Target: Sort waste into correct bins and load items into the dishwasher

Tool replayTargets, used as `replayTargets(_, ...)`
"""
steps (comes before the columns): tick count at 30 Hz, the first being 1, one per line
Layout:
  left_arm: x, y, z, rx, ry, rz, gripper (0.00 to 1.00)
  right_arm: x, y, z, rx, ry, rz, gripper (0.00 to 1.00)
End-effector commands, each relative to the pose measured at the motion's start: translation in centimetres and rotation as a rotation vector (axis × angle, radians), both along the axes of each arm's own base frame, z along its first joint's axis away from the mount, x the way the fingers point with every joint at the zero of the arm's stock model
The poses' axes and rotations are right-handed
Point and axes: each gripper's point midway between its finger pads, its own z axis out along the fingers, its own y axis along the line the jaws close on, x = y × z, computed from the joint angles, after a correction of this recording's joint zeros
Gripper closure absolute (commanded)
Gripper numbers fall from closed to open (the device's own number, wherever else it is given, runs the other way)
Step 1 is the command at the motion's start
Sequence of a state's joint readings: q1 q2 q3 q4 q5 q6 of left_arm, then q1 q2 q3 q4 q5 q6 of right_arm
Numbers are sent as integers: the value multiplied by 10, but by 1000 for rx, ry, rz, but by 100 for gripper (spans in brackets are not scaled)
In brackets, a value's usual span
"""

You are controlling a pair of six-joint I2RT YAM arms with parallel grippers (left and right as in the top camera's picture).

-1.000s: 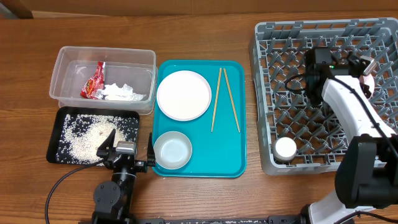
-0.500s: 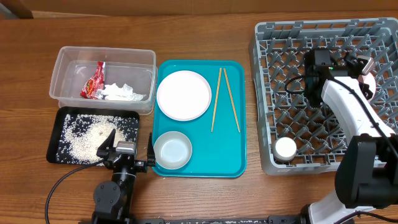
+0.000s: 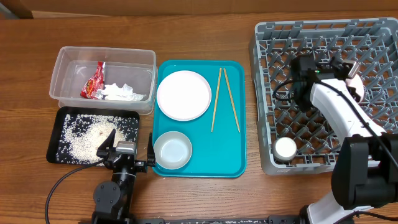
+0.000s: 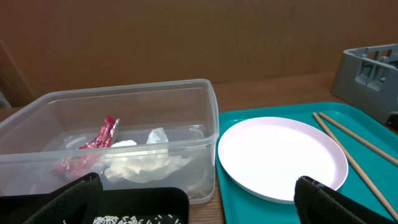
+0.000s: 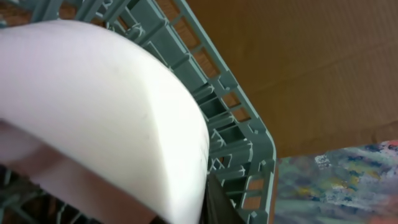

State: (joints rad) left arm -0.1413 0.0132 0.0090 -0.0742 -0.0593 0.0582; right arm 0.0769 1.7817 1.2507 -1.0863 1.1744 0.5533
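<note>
My right gripper (image 3: 351, 79) is over the back right of the grey dish rack (image 3: 292, 118), shut on a white cup (image 5: 93, 106) that fills much of the right wrist view, with rack pegs behind it. A small white cup (image 3: 285, 148) stands in the rack's front left corner. My left gripper (image 3: 126, 152) is open and empty at the table's front, between the black tray (image 3: 55, 135) of rice (image 3: 87, 140) and the teal tray. The clear tub (image 3: 102, 51) holds the red wrapper (image 3: 94, 81) and the tissue (image 3: 121, 93). A white plate (image 3: 183, 94), a bowl (image 3: 172, 150) and two chopsticks (image 3: 225, 99) lie on the teal tray.
The teal serving tray (image 3: 233, 158) lies in the middle, between the bins and the rack. In the left wrist view the tub (image 4: 124, 93), the plate (image 4: 280, 155) and the chopsticks (image 4: 354, 140) lie just ahead of the open fingers (image 4: 196, 199).
My right gripper has moved a little to the left over the rack with the white cup in it. The left arm has not moved.
</note>
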Motion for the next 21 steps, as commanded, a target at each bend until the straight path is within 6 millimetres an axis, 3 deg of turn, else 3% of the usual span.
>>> replayTargets(1,0,1,1,-15,-7,4,0,-2,24,-24,118,25,23,76)
replayTargets(4,0,1,1,-15,-7,4,0,0,41,-16,186,-17,21,63)
replayTargets(8,0,1,1,-15,-7,4,0,9,86,-7,405,-49,92,57)
replayTargets(12,0,1,1,-15,-7,4,0,20,188,1,834,-4,344,58)
replayTargets(13,0,1,1,-15,-7,4,0,20,223,3,974,25,450,56)
replayTargets(16,0,1,1,-15,-7,4,0,4,318,13,1355,144,751,48)
replayTargets(18,0,1,1,-15,-7,4,0,-12,352,12,1472,219,839,48)
replayTargets(21,0,1,1,-15,-7,4,0,-30,382,-7,1477,313,878,48)
